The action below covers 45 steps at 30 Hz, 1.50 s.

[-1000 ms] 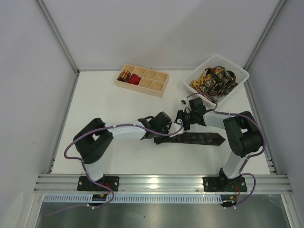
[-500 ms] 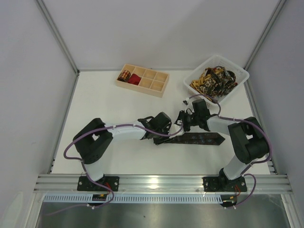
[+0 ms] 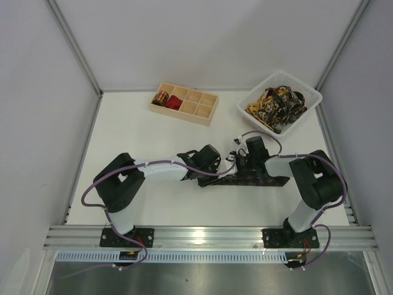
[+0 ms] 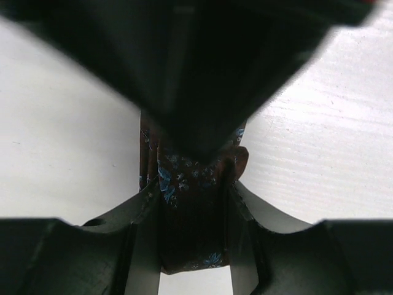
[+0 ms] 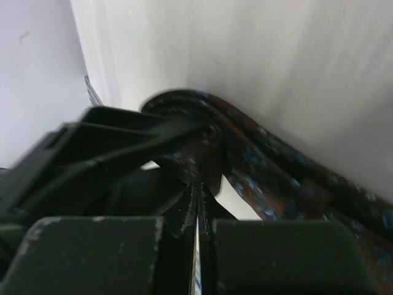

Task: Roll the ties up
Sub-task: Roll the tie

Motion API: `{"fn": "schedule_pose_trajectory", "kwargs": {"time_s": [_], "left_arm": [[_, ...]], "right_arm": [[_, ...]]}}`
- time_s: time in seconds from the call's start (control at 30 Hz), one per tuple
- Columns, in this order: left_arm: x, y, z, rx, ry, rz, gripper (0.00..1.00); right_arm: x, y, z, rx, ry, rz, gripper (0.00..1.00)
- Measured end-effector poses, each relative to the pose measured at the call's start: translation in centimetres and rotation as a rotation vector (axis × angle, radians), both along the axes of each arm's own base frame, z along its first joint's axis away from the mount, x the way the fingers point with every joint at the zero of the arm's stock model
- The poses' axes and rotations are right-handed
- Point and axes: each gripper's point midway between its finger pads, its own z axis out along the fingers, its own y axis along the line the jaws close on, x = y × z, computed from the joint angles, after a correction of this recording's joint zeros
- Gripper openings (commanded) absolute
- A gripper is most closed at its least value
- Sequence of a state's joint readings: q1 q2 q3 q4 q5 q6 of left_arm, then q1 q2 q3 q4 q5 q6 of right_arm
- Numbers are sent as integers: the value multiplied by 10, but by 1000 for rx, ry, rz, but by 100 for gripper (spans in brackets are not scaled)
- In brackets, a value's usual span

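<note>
Top external view: two rolled ties (image 3: 166,99) sit in the tray (image 3: 202,110) and loose ties (image 3: 276,104) wait in the basket (image 3: 310,101). The brown tie (image 3: 264,180) is barely curled, with the left gripper (image 4: 193,203) clamped on it and the right gripper (image 5: 198,190) pinched together.

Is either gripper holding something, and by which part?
The left gripper clamps the dark brown tie across its rolled-up end. The right gripper is shut at that coil; whether it pinches fabric cannot be told.

Left arm (image 3: 161,171), right arm (image 3: 287,163) crowd tie (image 3: 265,180) end; tray (image 3: 179,117), basket (image 3: 302,114) well behind
</note>
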<state>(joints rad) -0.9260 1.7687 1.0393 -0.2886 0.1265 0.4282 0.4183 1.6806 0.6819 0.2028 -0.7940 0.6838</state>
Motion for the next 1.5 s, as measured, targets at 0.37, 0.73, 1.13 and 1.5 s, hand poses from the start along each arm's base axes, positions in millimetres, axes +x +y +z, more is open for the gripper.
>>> {"fn": "schedule_pose_trajectory", "kwargs": {"time_s": [0.37, 0.73, 1.13, 1.5], "left_arm": [[1, -7, 1, -40, 1, 18, 42], [1, -11, 1, -69, 3, 26, 42], [-1, -13, 1, -85, 29, 49, 74], [3, -1, 24, -149, 9, 99, 85]], "right_arm": [[-12, -8, 1, 11, 20, -14, 0], [-8, 13, 4, 119, 42, -7, 0], [-6, 13, -11, 61, 25, 1, 0], [-3, 13, -12, 49, -2, 14, 0]]}}
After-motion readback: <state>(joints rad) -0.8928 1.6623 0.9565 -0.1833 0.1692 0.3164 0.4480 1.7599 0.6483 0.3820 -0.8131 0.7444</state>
